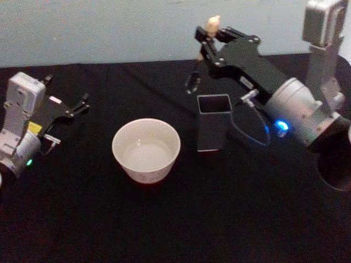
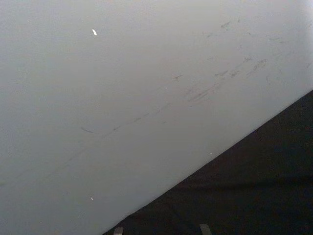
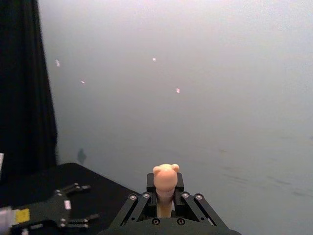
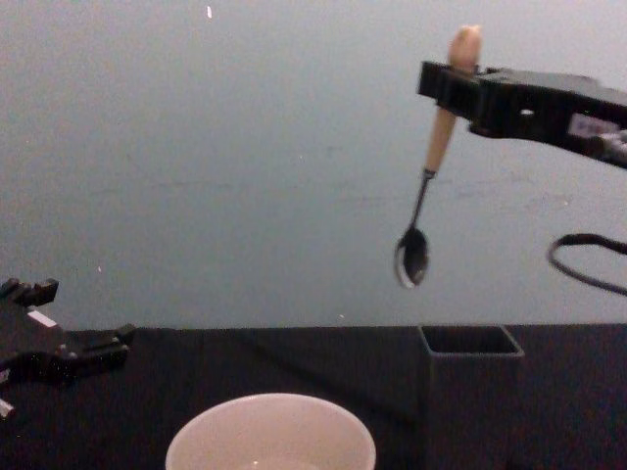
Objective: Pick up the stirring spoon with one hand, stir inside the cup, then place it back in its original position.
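My right gripper is shut on the cream-peach handle of the stirring spoon, just under its bear head. The spoon hangs upright in the air, and its shiny bowl is well above the dark grey square holder. In the chest view the spoon sits slightly left of the holder. The off-white cup stands left of the holder, with pale liquid inside. The cup's rim shows low in the chest view. My left gripper rests open at the table's left side.
A black cloth covers the table, and a pale wall rises behind it. A black cable loops from my right wrist close to the holder. A dark round part of my right arm sits at the right edge.
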